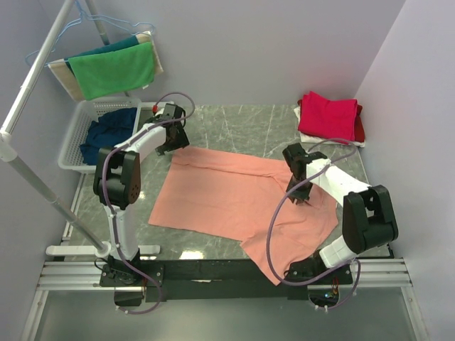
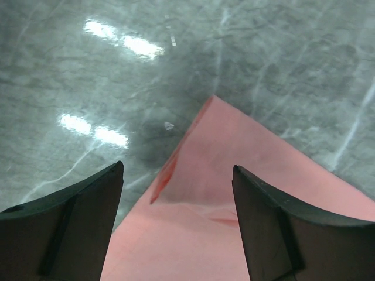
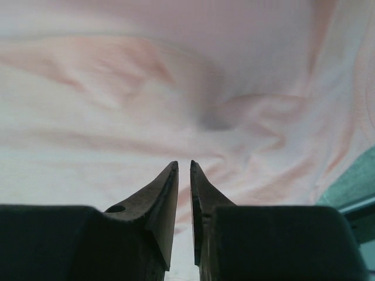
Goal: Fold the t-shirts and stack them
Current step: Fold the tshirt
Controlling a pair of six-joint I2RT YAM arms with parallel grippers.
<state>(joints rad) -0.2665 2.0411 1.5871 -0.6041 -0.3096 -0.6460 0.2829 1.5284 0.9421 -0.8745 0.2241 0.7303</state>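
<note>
A salmon-orange t-shirt (image 1: 227,195) lies spread flat on the marble table. My left gripper (image 1: 173,144) hovers at the shirt's far left corner. In the left wrist view it is open (image 2: 178,167), with that corner of the t-shirt (image 2: 234,193) lying below between the wide-apart fingers. My right gripper (image 1: 303,193) is low over the shirt's right part. Its jaws (image 3: 183,164) stand almost together on a pinch of the wrinkled t-shirt (image 3: 176,88). Folded crimson and red t-shirts (image 1: 328,116) are stacked at the back right.
A white basket (image 1: 75,135) at the back left holds a dark navy t-shirt (image 1: 108,131). Green, teal and beige cloths (image 1: 114,69) hang on a rack above it, whose slanted pole (image 1: 32,82) crosses the left side. Bare marble (image 1: 242,124) lies behind the shirt.
</note>
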